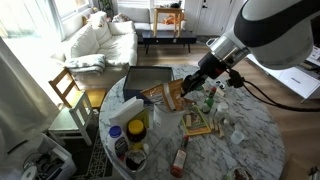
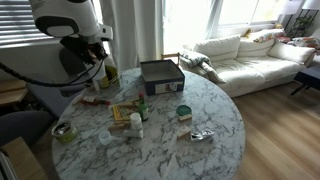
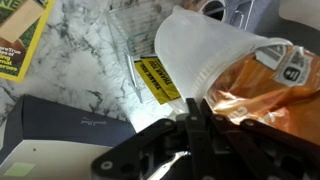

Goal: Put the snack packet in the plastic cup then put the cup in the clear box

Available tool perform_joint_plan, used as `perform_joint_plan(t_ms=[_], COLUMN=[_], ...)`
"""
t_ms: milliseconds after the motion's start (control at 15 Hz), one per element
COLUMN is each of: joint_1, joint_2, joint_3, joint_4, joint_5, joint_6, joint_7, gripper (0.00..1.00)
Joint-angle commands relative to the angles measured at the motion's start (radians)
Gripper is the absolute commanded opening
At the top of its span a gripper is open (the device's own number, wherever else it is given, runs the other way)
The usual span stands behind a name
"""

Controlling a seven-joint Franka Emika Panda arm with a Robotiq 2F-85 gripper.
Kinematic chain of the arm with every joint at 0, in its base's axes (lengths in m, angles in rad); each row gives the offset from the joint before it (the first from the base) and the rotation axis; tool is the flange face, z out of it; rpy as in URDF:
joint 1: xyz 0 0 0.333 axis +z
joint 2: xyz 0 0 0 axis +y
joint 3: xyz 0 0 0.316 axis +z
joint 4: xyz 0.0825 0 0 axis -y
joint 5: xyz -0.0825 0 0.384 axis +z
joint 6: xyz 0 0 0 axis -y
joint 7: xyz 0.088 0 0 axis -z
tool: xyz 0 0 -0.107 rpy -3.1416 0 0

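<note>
Glossy white arm — black hand (dark cable trailing)

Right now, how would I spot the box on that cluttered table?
Find the round marble table beside the white sofa. At its edge nearest the sofa lies the box. It is the biggest thing there: shallow, rectangular, with solid dark walls and a grey inside, while the clutter around it is small.
</note>
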Motion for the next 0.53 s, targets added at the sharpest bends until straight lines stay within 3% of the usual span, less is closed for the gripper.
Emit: perform_joint_plan(t_ms=[0,467], joint_1=[0.019,0.023], joint_2=[0.059,0.149], joint_3=[0.031,0.06], joint_4=[0.017,0.013], joint_5=[0.024,0.02], joint_6=[0.11,0.302], joint_7=[0.013,0.04], gripper=[0.01,0.01])
